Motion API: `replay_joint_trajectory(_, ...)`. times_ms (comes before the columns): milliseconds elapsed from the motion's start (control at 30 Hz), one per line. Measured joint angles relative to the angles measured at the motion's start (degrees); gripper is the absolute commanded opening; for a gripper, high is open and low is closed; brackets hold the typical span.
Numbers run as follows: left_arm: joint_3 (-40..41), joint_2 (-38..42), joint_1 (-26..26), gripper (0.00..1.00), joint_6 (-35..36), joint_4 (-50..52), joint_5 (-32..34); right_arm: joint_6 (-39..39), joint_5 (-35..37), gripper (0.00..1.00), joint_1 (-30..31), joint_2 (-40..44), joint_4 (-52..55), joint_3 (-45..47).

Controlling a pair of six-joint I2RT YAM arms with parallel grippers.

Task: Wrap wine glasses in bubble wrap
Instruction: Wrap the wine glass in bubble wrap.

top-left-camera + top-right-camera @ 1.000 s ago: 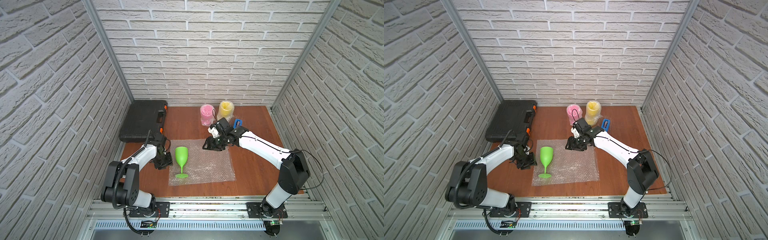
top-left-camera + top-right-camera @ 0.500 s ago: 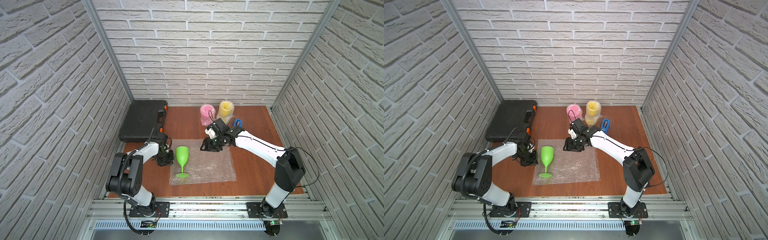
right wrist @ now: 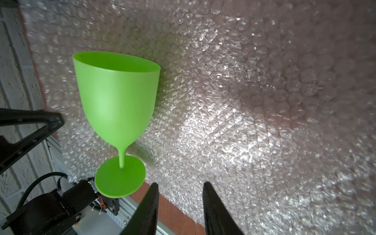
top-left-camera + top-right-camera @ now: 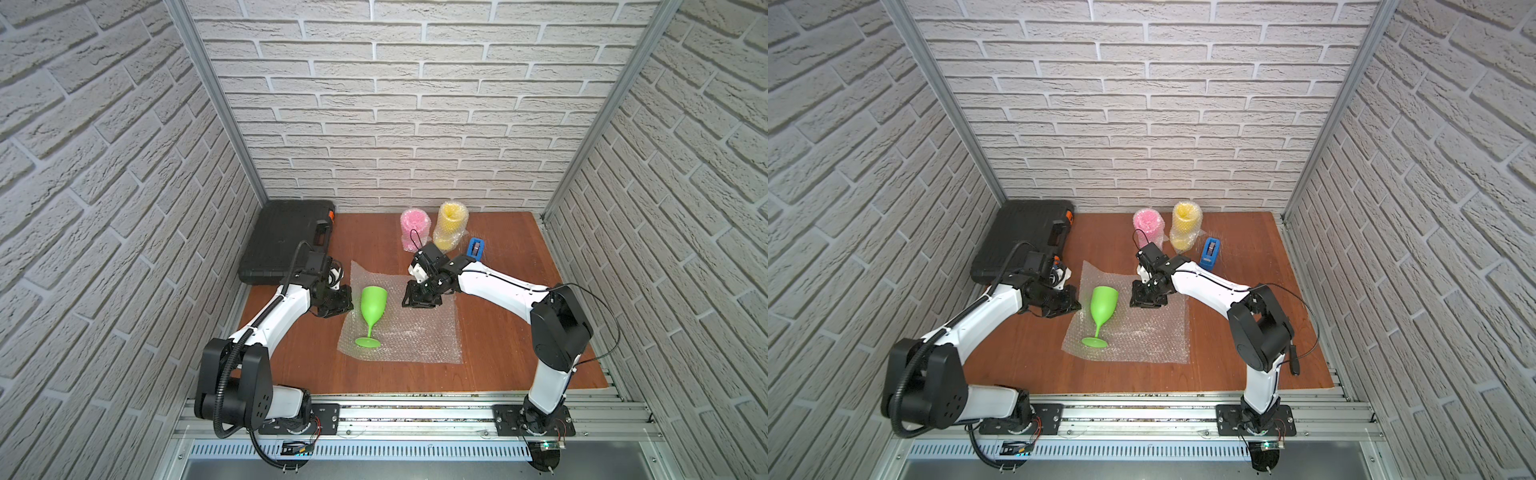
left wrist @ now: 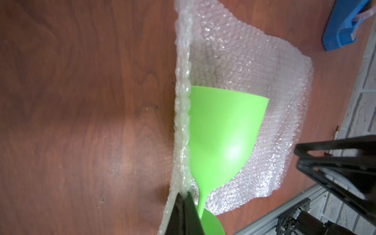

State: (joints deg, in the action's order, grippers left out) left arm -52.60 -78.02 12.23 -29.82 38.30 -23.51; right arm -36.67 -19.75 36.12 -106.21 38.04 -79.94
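A lime green wine glass (image 4: 373,305) (image 4: 1104,305) lies on its side on the left part of a flat bubble wrap sheet (image 4: 415,332) (image 3: 244,101). My left gripper (image 4: 347,307) (image 5: 186,193) is shut on the sheet's left edge, beside the glass's stem, and that edge (image 5: 182,101) is lifted up against the bowl (image 5: 221,132). My right gripper (image 4: 417,301) (image 3: 180,186) hangs open low over the sheet, just right of the glass (image 3: 116,97), holding nothing. At the back stand a pink wine glass (image 4: 414,228) and a yellow one (image 4: 451,226), each inside bubble wrap.
A blue tape dispenser (image 4: 475,249) (image 5: 343,26) sits right of the yellow glass, behind my right arm. A black case (image 4: 286,245) lies at the back left, just behind my left wrist. Brick walls close in three sides.
My left gripper has closed on the sheet's left edge. My right gripper has come down a little and its jaws have narrowed somewhat.
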Motion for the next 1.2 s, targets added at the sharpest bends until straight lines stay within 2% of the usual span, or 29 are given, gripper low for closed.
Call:
replay_joint_trajectory(333, -6.32, -0.96, 9.25, 0.0, -3.48, 0.28, -0.57, -1.44, -0.57, 0.26, -0.04, -5.95, -4.96, 0.26)
replay_joint_trajectory(533, -8.92, -5.92, 15.32, 0.0, -6.34, -3.26, -1.16, -2.32, -1.99, 0.21, -0.39, -6.34, -8.46, 2.54)
replay_joint_trajectory(800, -9.18, -13.18, 19.23, 0.0, -8.92, -8.44, -2.69, -4.15, -4.15, 0.16, -1.4, -5.38, -14.38, 8.17)
replay_joint_trajectory(867, -9.18, -14.34, 19.71, 0.0, -9.11, -9.33, -3.19, -5.03, -3.72, 0.18, -1.97, -2.51, -15.34, 11.26)
replay_joint_trajectory(1033, -9.18, -15.65, 20.13, 0.0, -9.44, -10.45, -4.17, -6.62, -4.26, 0.36, -4.63, 7.48, -16.85, 14.29)
replay_joint_trajectory(1100, -9.18, -15.8, 20.33, 0.0, -9.44, -10.71, -4.57, -7.32, -5.95, 0.42, -5.53, 8.87, -18.88, 13.31)
replay_joint_trajectory(1200, -9.18, -15.82, 20.44, 0.0, -9.44, -10.97, -5.05, -8.57, -9.05, 0.44, -5.51, 7.96, -22.43, 11.87)
